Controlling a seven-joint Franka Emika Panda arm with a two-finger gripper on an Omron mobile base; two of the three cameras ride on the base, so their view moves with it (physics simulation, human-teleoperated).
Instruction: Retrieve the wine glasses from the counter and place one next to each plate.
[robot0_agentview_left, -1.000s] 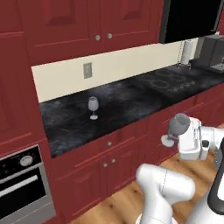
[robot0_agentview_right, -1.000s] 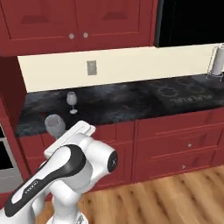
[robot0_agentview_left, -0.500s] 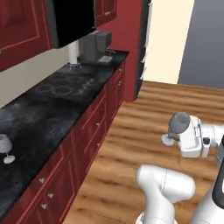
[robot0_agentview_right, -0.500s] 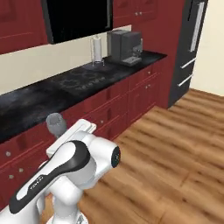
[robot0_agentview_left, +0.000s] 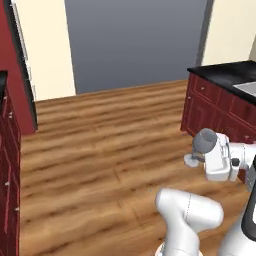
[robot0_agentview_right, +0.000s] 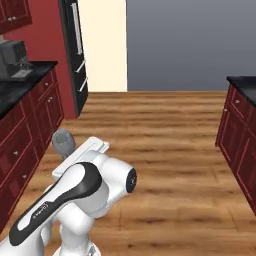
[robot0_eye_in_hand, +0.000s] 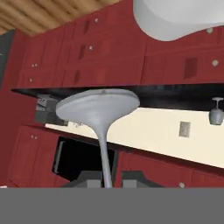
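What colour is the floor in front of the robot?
The floor is warm brown wood in planks with darker streaks. The left base view shows it best.

Wooden plank floor (robot0_agentview_left: 100, 150); dark red cabinets (robot0_agentview_right: 25, 130); grey wall (robot0_agentview_left: 135, 40).

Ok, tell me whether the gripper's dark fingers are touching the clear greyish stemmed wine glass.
Touching. In the hand view the two dark fingers close on the thin stem of the wine glass from either side, its round foot pointing away from the camera.
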